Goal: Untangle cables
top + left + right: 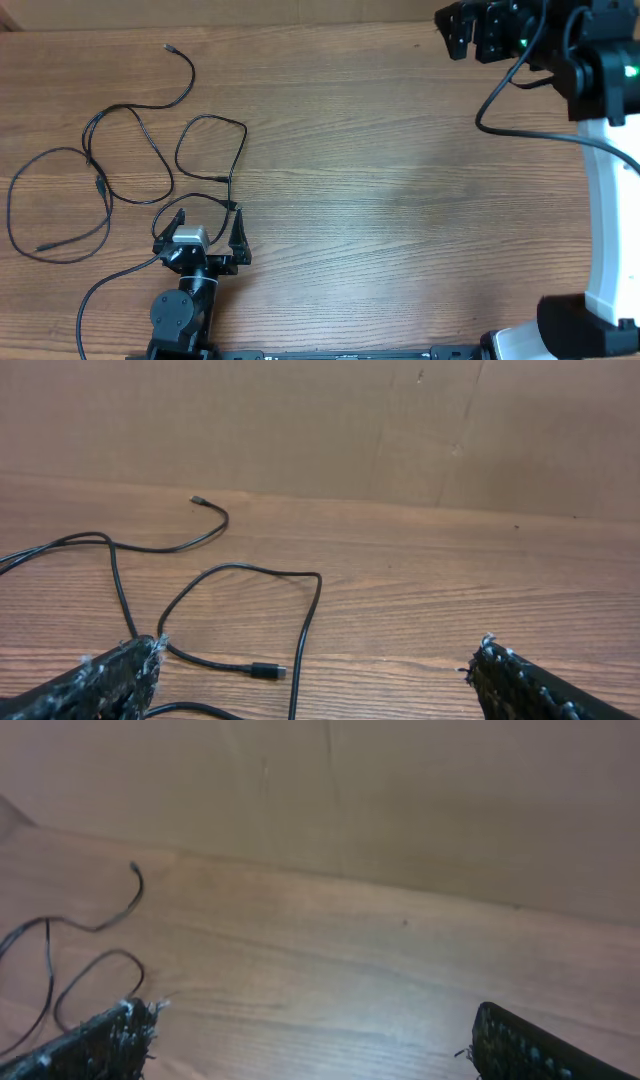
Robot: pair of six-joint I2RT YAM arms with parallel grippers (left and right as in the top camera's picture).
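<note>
On the left part of the desk [400, 200] lie the cables [98, 180], thin black cords sprawled in several loose loops that cross one another. One big loop sits at the far left edge, and a free end with a small plug [166, 47] trails off toward the back. The nearest loop [240, 567] curves right in front of my left jaws. A second plug [268, 671] rests flat on the wood between the two fingers, and one strand passes just beside my left finger. I cannot tell whether it touches.

My left jaws are spread wide and pinch nothing. My right jaws are also spread wide and empty. They hang over the far right corner of the desk, well apart from the cords, and from that wrist view I see the trailing end [137, 880] and a couple of loops in the distance.

I judge that nothing is untangled yet, and the first grab is what matters. Closing where two strands cross could catch both and pull the crossing tighter. With my right arm so far off, nothing pins the rest, so a tug may drag the whole bundle across the wood. A plug could snag inside a loop. My own arm's thicker wire [100, 285] lies near the cords and could sweep them.
</note>
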